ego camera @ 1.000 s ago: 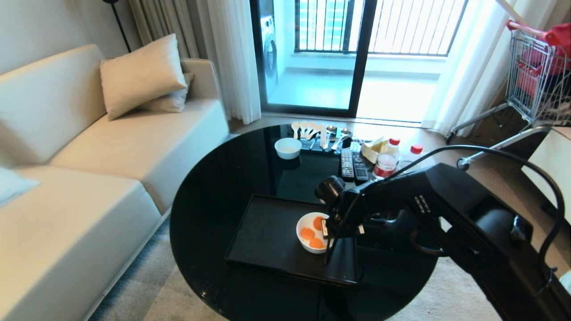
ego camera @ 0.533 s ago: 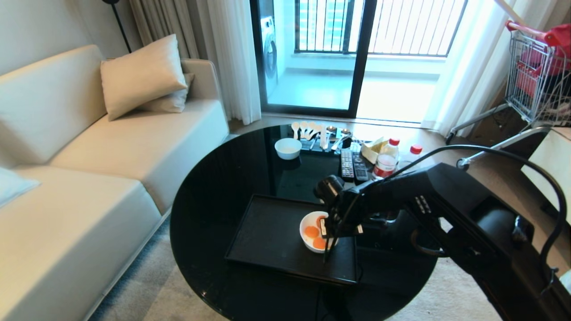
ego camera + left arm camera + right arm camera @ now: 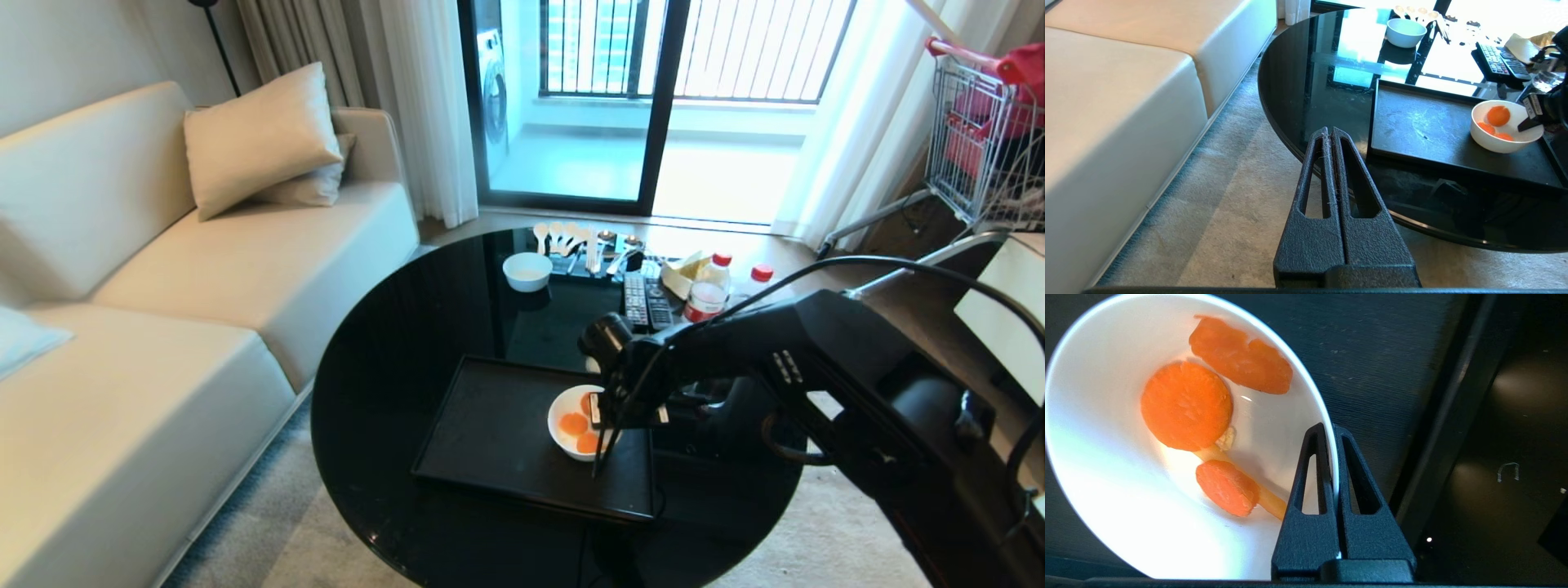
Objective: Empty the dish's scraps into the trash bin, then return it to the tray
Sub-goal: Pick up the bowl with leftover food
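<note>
Right gripper (image 3: 1333, 430) clamped on the rim of the bowl (image 3: 565, 431), one finger inside, one outside. Bowl on the right part of the black tray (image 3: 490, 433), carrot slices (image 3: 1186, 405) inside. Left gripper (image 3: 1330, 134) pressed closed, above the carpet beside the table (image 3: 1306, 81).

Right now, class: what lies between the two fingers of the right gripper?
The rim of the dish: the right gripper pinches its white wall, one finger inside, one outside. The right wrist view shows this best; the carrot slices lie clear of the fingers.
</note>
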Controlling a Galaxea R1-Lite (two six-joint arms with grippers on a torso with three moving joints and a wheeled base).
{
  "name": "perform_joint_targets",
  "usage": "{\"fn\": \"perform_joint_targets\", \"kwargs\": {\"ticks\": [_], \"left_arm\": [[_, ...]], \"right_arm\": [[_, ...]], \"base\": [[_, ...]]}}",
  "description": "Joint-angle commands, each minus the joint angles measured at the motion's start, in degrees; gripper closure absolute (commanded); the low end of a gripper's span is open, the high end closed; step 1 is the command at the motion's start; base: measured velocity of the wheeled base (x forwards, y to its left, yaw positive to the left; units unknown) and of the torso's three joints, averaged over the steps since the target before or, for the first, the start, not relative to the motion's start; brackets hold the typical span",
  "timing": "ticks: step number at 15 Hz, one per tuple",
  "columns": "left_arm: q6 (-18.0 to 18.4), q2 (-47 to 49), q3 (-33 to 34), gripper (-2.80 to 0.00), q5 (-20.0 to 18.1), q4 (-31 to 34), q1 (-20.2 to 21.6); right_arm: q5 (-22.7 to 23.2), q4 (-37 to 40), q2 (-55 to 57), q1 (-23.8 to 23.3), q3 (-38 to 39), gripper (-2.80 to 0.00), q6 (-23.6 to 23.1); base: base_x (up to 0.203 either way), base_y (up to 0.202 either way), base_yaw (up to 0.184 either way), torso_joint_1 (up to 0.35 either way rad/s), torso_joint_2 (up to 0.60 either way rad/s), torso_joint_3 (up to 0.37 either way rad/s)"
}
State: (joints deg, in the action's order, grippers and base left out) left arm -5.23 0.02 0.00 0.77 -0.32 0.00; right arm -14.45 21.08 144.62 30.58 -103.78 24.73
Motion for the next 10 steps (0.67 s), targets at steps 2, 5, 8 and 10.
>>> {"fn": "perform_joint_targets", "kwargs": {"ticks": [2, 5, 8, 10], "left_arm": [[0.0, 0.0, 0.0, 0.00, 0.0, 0.0, 0.0], [0.0, 0.0, 0.0, 0.00, 0.0, 0.0, 0.0], [0.0, 0.0, 0.0, 0.00, 0.0, 0.0, 0.0], [0.0, 0.0, 0.0, 0.00, 0.0, 0.0, 0.0]], "right_arm": [[0.1, 3.2, -4.2, -1.1, 0.2, 0.00, 3.3], [0.2, 8.6, -7.8, -2.2, 0.3, 0.00, 10.2], [0.3, 13.3, -12.7, -3.3, 0.7, 0.00, 15.3], [0.3, 14.4, -16.6, -4.3, 3.3, 0.00, 16.7]], "base": [[0.000, 0.000, 0.000, 0.000, 0.00, 0.000], [0.000, 0.000, 0.000, 0.000, 0.00, 0.000], [0.000, 0.000, 0.000, 0.000, 0.00, 0.000], [0.000, 0.000, 0.000, 0.000, 0.00, 0.000]]}}
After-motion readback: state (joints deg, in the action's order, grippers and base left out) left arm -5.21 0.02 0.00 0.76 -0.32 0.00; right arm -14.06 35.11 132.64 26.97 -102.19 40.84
